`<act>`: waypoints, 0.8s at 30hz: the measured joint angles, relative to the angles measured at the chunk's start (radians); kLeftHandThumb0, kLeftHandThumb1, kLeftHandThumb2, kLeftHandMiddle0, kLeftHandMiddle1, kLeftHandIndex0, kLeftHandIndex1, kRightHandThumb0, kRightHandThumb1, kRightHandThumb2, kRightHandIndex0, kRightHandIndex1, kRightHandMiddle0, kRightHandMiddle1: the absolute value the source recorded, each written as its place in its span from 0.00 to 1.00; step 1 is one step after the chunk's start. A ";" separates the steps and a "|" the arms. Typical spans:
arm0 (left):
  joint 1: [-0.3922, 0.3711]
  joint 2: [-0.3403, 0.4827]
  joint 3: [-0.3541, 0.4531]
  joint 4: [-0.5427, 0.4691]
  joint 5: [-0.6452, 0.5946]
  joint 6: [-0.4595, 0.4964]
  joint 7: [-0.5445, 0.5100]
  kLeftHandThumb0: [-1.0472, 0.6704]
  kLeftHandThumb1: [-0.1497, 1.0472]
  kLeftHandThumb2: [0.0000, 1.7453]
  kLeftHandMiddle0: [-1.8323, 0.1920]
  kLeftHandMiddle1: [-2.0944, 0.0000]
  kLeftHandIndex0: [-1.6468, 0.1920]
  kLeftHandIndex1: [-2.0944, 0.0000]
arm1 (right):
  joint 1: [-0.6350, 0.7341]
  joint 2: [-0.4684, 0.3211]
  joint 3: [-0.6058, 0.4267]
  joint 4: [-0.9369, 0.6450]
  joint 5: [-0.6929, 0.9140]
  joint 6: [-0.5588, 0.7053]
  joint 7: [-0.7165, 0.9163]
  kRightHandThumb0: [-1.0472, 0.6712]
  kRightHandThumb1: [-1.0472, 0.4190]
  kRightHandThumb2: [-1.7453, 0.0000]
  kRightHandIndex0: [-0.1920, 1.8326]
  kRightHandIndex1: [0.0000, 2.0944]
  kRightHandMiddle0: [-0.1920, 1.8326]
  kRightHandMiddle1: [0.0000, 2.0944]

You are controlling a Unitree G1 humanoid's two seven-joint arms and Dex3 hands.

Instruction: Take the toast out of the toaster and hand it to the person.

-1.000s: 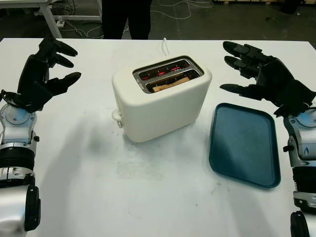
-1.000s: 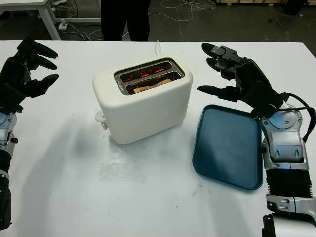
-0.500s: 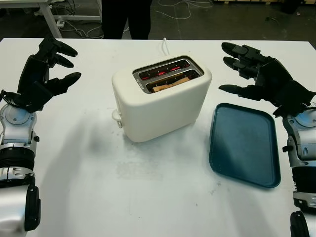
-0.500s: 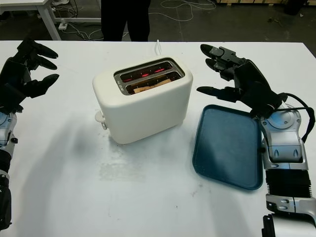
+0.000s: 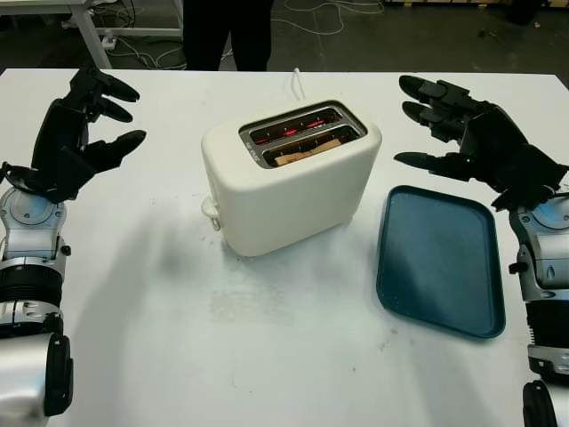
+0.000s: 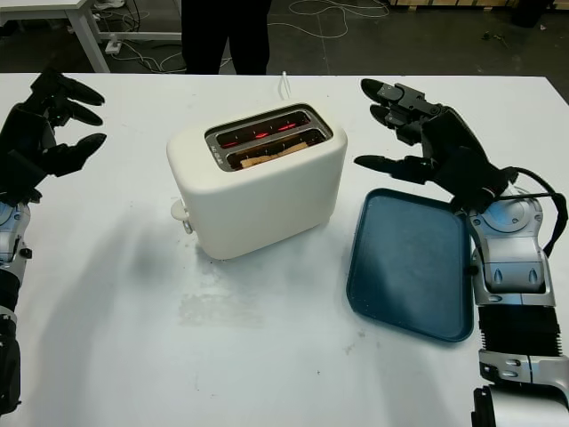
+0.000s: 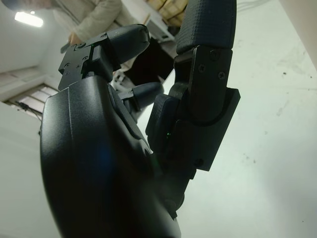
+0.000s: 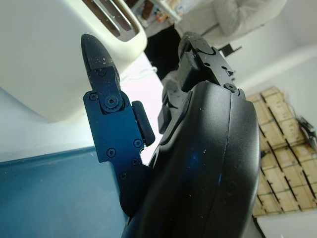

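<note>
1. The counter (image 5: 267,356) is a flat, matte white top with faint scuffs. Beyond its far edge lies dark floor with loose cables and a white table leg, and a person (image 5: 227,31) in dark trousers stands there.
2. At the left, the left hand (image 5: 76,133), black hard plastic with jointed segments on a silver forearm, is raised above the counter, well apart from the toaster. It holds nothing, fingers (image 5: 116,147) apart.
3. In the middle stands the toaster (image 5: 289,182), a smooth, cream, rounded box with a small knob on its near left end. Its farther slot glows red.
4. The toast (image 5: 307,151) sits low in the nearer slot, brown edge just visible.
5. Just right of the toaster lies a tray (image 5: 440,258), dark teal, rectangular with rounded corners and a shallow rim.
6. The right hand (image 5: 480,142) hovers over the tray's far end, near the toaster, empty with fingers (image 5: 427,89) apart.
</note>
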 measured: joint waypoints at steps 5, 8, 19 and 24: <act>0.000 0.000 0.000 0.000 0.000 0.000 0.000 0.00 0.89 0.20 0.91 0.22 0.90 0.26 | 0.000 0.000 0.000 0.000 0.000 0.000 0.000 0.34 0.15 1.00 0.24 0.00 0.24 0.00; 0.000 0.000 0.000 0.000 0.000 0.000 0.000 0.00 0.89 0.20 0.91 0.22 0.90 0.26 | 0.000 0.000 0.000 0.000 0.000 0.000 -0.001 0.33 0.14 1.00 0.24 0.00 0.24 0.00; 0.000 0.000 0.000 0.000 0.000 -0.006 0.004 0.00 0.89 0.19 0.91 0.22 0.89 0.26 | 0.000 0.000 0.000 -0.008 0.000 0.001 -0.008 0.33 0.15 1.00 0.24 0.00 0.24 0.00; 0.000 0.000 0.000 0.000 0.000 -0.006 0.004 0.00 0.89 0.19 0.91 0.22 0.89 0.26 | 0.000 0.000 0.000 -0.008 0.000 0.000 -0.008 0.35 0.14 1.00 0.24 0.00 0.24 0.00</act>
